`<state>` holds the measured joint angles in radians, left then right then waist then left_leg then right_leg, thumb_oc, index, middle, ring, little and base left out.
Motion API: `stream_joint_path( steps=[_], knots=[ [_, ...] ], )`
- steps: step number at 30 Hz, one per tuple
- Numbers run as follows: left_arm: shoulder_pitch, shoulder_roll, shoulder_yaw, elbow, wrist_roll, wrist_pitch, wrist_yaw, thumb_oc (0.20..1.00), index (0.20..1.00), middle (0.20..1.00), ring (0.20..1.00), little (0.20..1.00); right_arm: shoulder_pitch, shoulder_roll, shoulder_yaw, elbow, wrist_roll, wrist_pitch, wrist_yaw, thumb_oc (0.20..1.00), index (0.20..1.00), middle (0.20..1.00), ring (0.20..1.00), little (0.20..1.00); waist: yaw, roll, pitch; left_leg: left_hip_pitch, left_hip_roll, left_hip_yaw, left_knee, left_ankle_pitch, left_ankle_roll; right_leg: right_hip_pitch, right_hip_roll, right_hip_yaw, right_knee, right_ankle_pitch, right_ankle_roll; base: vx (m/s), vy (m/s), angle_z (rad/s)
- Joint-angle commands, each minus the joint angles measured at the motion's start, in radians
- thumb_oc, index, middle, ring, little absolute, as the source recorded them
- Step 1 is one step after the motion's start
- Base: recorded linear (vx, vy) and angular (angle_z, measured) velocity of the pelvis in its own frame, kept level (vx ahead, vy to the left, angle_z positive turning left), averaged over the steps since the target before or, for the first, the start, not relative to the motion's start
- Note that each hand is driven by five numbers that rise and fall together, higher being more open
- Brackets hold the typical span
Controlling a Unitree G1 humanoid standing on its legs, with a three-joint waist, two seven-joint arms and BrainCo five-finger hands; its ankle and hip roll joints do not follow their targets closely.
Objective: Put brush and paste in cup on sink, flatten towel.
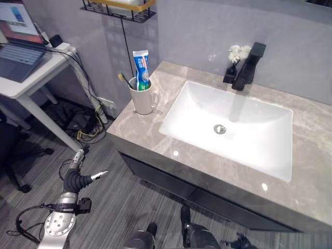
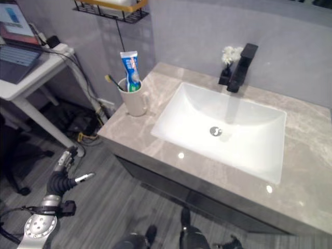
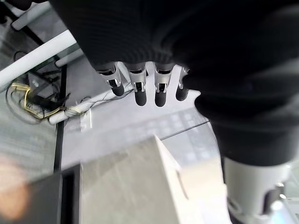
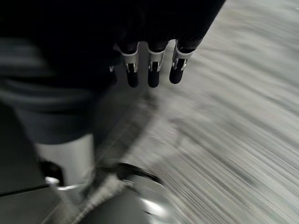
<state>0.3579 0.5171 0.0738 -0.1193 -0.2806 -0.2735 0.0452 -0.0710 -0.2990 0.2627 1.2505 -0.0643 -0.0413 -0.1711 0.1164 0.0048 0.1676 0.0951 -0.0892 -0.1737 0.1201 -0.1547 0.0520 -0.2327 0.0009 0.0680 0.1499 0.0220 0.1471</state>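
Note:
A white cup (image 1: 143,99) stands on the grey stone counter (image 1: 135,129) at its left end, beside the white sink basin (image 1: 244,140). A blue toothpaste tube (image 1: 141,66) stands upright in the cup, and a toothbrush (image 1: 124,79) leans out of it to the left. My left hand (image 1: 77,174) is held level at about counter-top height, left of the counter, with its fingers (image 3: 140,91) straight and holding nothing. In the right wrist view my right hand (image 4: 152,70) points down over the wooden floor, its fingers straight and empty.
A black faucet (image 1: 249,66) and a small vase of white flowers (image 1: 236,57) stand behind the basin. A white desk (image 1: 31,78) with a laptop (image 1: 18,52) is at the left, with cables (image 1: 88,124) on the floor below it. A wire shelf (image 1: 119,8) hangs above the cup.

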Motion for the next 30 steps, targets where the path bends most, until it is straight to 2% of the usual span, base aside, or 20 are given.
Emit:
stream_joint_path(
  steps=[1,4,5,9,12,16,24,30],
  knots=[
    [-0.053,0.077,0.059,-0.112,-0.123,-0.043,-0.068,0.812,0.812,0.812,0.812,0.812,0.016,-0.009,0.009,0.021,-0.06,0.004,0.028,1.0,1.0,1.0,1.0,1.0,-0.035,-0.012,-0.051,0.048,-0.05,-0.008,-0.129,0.02,-0.027,-0.059,-0.033,0.0,-0.105,0.221,-0.021,0.05,-0.087,0.88],
    [-0.053,0.077,0.059,-0.112,-0.123,-0.043,-0.068,0.812,0.812,0.812,0.812,0.812,0.016,-0.009,0.009,0.021,-0.06,0.004,0.028,1.0,1.0,1.0,1.0,1.0,-0.035,-0.012,-0.051,0.048,-0.05,-0.008,-0.129,0.02,-0.027,-0.059,-0.033,0.0,-0.105,0.22,-0.021,0.03,-0.054,0.4],
    [-0.172,0.098,0.013,-0.117,-0.19,-0.038,-0.095,0.2,0.2,0.2,0.2,0.2,0.059,0.021,-0.099,0.052,0.039,0.016,0.027,1.0,1.0,1.0,1.0,1.0,-0.116,0.019,-0.071,0.035,0.088,0.231,-0.175,-0.001,-0.074,-0.029,-0.113,-0.16,-0.093,0.153,-0.013,0.07,-0.116,-0.08],
    [-0.166,0.125,0.05,-0.109,-0.199,-0.028,-0.088,0.2,0.2,0.2,0.2,0.2,0.049,0.024,-0.085,0.063,-0.011,0.024,0.035,1.0,1.0,1.0,1.0,1.0,-0.132,0.035,-0.075,0.015,0.055,0.239,-0.168,0.008,-0.063,-0.047,-0.122,-0.147,-0.093,0.172,-0.007,0.02,0.054,2.17],
    [-0.162,0.136,0.09,-0.1,-0.234,-0.025,-0.092,0.2,0.2,0.2,0.2,0.2,0.052,0.022,-0.074,0.07,-0.058,0.029,0.047,1.0,1.0,1.0,1.0,1.0,-0.134,0.053,-0.07,0.006,0.031,0.271,-0.176,0.015,-0.055,-0.081,-0.128,-0.112,-0.091,0.191,-0.004,0.0,0.089,-0.72],
    [-0.204,0.138,0.086,-0.054,-0.27,-0.023,-0.078,0.2,0.2,0.2,0.2,0.2,0.058,0.013,-0.066,0.036,-0.056,0.019,0.054,1.0,1.0,1.0,1.0,1.0,-0.149,0.063,-0.064,0.005,0.02,0.291,-0.185,0.017,-0.053,-0.106,-0.126,-0.08,-0.092,0.198,-0.008,0.0,0.074,-0.34],
    [-0.337,0.163,0.017,0.048,-0.296,-0.013,-0.067,0.2,0.2,0.2,0.2,0.2,0.084,0.007,-0.04,0.035,-0.073,0.024,0.068,1.0,1.0,1.0,1.0,1.0,-0.175,0.078,-0.06,0.014,0.029,0.3,-0.205,0.025,-0.065,-0.122,-0.111,-0.059,-0.091,0.189,-0.014,0.04,0.016,-0.18],
    [-0.469,0.212,-0.047,0.133,-0.317,-0.011,-0.05,0.2,0.2,0.2,0.2,0.2,0.094,-0.004,-0.039,0.024,-0.051,0.025,0.067,1.0,1.0,1.0,1.0,1.0,-0.199,0.091,-0.054,0.013,0.045,0.305,-0.207,0.029,-0.081,-0.134,-0.092,-0.048,-0.095,0.179,-0.019,0.04,-0.03,-0.09]
  ],
)
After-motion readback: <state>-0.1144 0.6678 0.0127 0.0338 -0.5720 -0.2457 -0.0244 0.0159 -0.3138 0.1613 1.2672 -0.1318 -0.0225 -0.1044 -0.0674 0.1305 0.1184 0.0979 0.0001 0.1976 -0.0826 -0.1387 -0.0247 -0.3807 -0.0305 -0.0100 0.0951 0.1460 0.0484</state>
